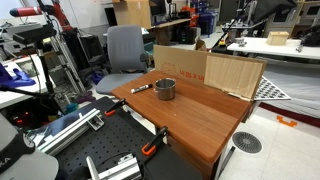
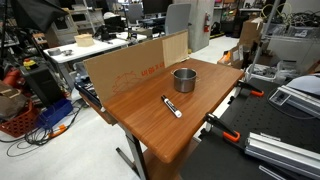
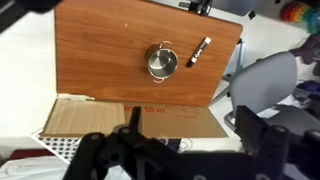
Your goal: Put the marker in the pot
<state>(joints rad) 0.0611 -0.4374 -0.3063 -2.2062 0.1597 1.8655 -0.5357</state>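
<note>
my claw (image 3: 185, 158): seen only in the wrist view, dark and blurred along the lower edge. the fingers stand apart with nothing between them, high above the work.

marker (image 3: 200, 51): lies flat on the wooden table (image 3: 100, 50), near the pot (image 3: 161, 62) but not touching it, close to a table edge. the pot looks empty.

step in hand, by my judgement: the approach to the marker, which is not yet gripped. to do it well i should descend over its middle, turn the wrist so the fingers close across the thin body rather than along it, and keep clear of the pot's rim.

materials: the marker is a slim round stick with a white body and black ends, likely to roll. the pot is silvery metal, straight-walled, hard and shiny. the table is smooth brown wood grain. a plain brown cardboard panel (image 2: 125, 68) stands along one table edge.
</note>
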